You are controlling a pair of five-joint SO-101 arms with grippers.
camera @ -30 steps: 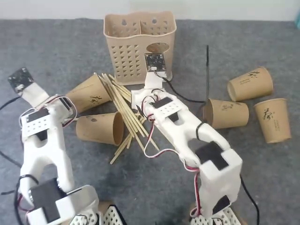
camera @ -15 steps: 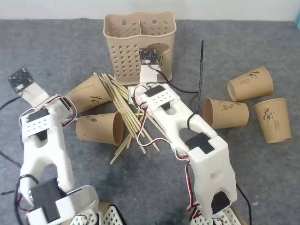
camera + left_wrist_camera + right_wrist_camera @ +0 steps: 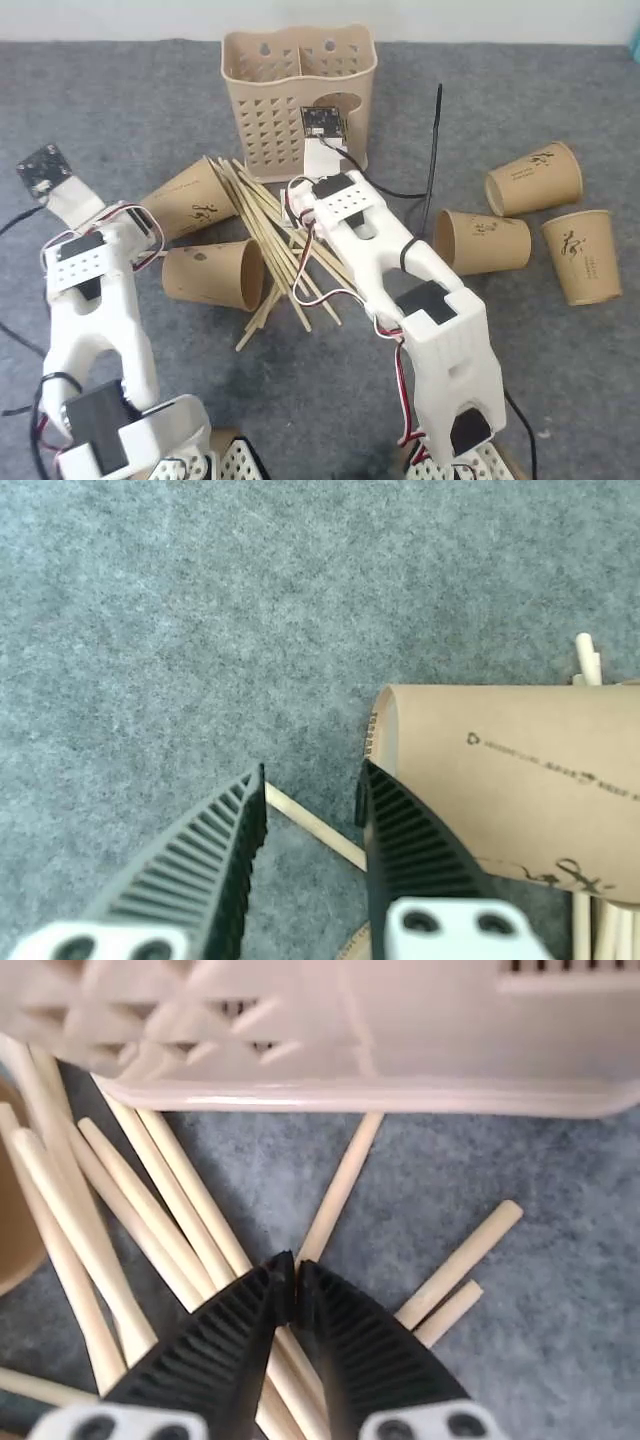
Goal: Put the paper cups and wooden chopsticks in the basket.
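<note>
One arm alone has moved over the last second: the right arm [image 3: 400,280] has lowered its hand a little toward the sticks, and the black cable [image 3: 432,150] behind it has swayed with it. The left arm [image 3: 90,300] has kept its place, and the cups and sticks lie as they did.

The right hand [image 3: 293,1260] hangs low over the wooden chopsticks [image 3: 262,235], just in front of the foot of the basket [image 3: 262,120]. Its fingers are pressed together, tips meeting at the near end of one chopstick [image 3: 340,1185] that runs from the hand under the basket's edge; whether they nip that stick I cannot tell. More sticks fan out to one side of the hand.

The left hand [image 3: 310,780] is spread, hovering above the grey counter [image 3: 130,100]. The nearest cup [image 3: 510,770] lies on its side just beyond one finger, and a single stick [image 3: 315,827] crosses beneath the gap.

Counted: one basket, standing upright beyond the right hand. Five paper cups [image 3: 210,273], all on their sides on the counter, two between the hands beside the stick heap and three well apart from the right hand, out past its arm. The chopsticks overlap too much for an exact count.
</note>
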